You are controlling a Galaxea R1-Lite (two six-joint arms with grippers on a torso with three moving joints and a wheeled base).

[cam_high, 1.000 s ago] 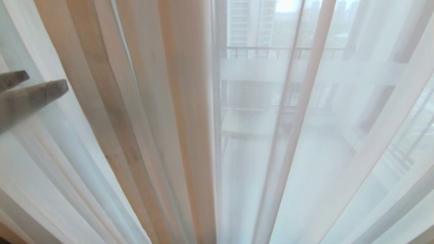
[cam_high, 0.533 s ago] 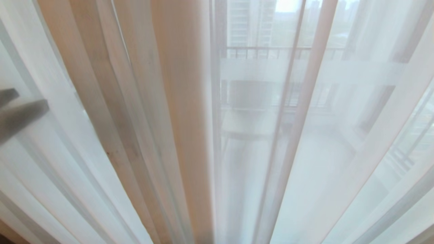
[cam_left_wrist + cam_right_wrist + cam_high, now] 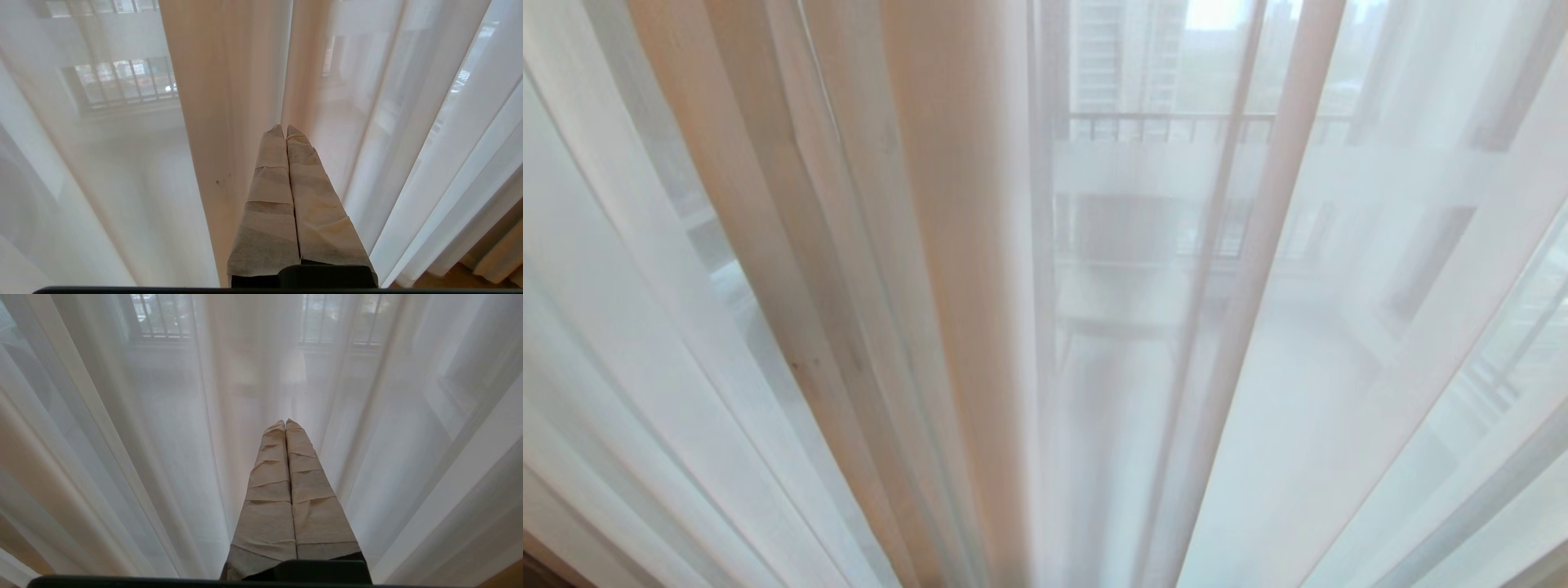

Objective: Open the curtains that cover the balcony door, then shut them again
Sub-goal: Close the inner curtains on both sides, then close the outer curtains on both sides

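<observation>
Left gripper: my left gripper (image 3: pixel 285 130) has its two tape-wrapped fingers (image 3: pixel 269 192) pressed flat together, nothing caught between them. The tips point at the folds of the drapes; whether they touch the cloth I cannot tell.

Right gripper: my right gripper (image 3: pixel 285 424) is likewise closed tight, fingers (image 3: pixel 312 498) side by side and holding nothing, aimed at the sheer white cloth in front of it.

Head view: neither of my arms shows there.

Curtains: the floor-length beige-tan woven curtains (image 3: pixel 947 269) hang in deep vertical folds left of the middle of my head view, gathered into a narrow bunch. In the left wrist view the same tan folds (image 3: pixel 229 81) stand straight ahead of my fingertips.

Sheer panels: thin white sheer panels (image 3: pixel 1339 343) hang on both sides of the tan bunch and spread across the rest of the view, covering the glass.

Balcony door: the clear-glass balcony door (image 3: pixel 1143 245) lies behind the sheers, seen only dimly through them, with a pale horizontal band across it.

Outside: a dark balcony railing (image 3: pixel 1168 122) and tall pale buildings (image 3: pixel 1123 49) show faintly through the cloth.

Floor: a strip of brown floor (image 3: pixel 445 281) shows beneath the curtain hems in the left wrist view.
</observation>
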